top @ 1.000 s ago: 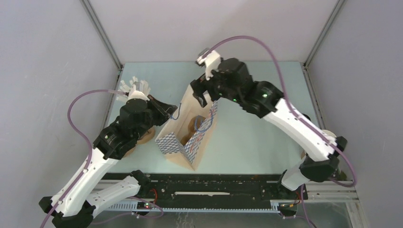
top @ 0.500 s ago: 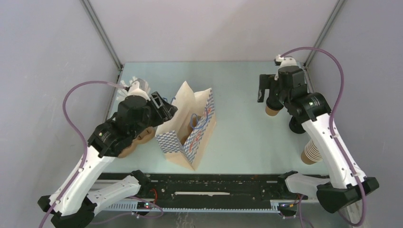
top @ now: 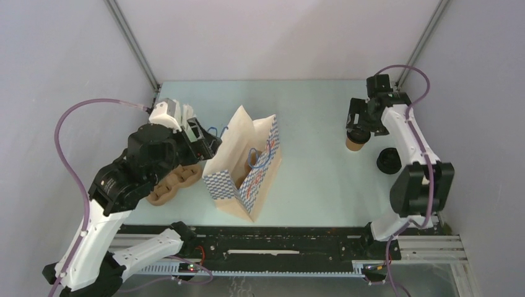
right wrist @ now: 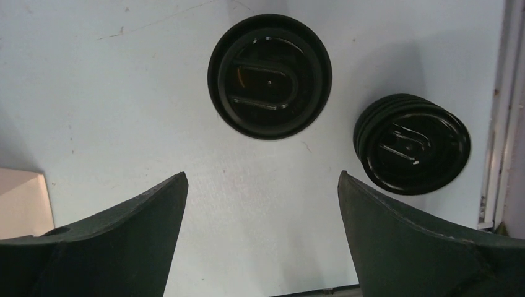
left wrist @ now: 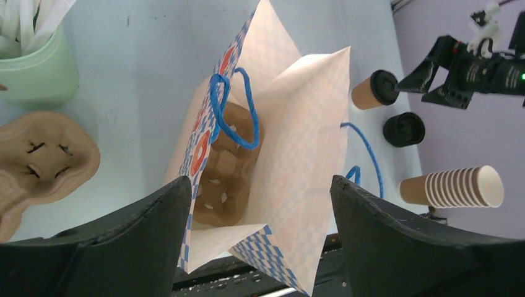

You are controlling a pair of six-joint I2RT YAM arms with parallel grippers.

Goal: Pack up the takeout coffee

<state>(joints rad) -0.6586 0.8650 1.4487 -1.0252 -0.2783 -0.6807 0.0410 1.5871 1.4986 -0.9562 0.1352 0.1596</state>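
Two arms, one lidded cup, one bag: coffee not yet packed.
Left fingers [left wrist: 124, 235]: spread open, empty, hovering just left of the checkered bag [left wrist: 309, 124], which has a cardboard carrier [left wrist: 226, 179] seated inside. Takeout coffee [top: 355, 142]: upright on the worktop [top: 309, 111], well right of the bag, long axis vertical. Right fingers [right wrist: 111, 247]: spread open, empty, directly above the cup; its lid faces my wrist camera just ahead of the tips. I judge the right arm far nearer, and a straight descent should straddle the cup. Spare lids [right wrist: 412, 143]: just beside, to its right.
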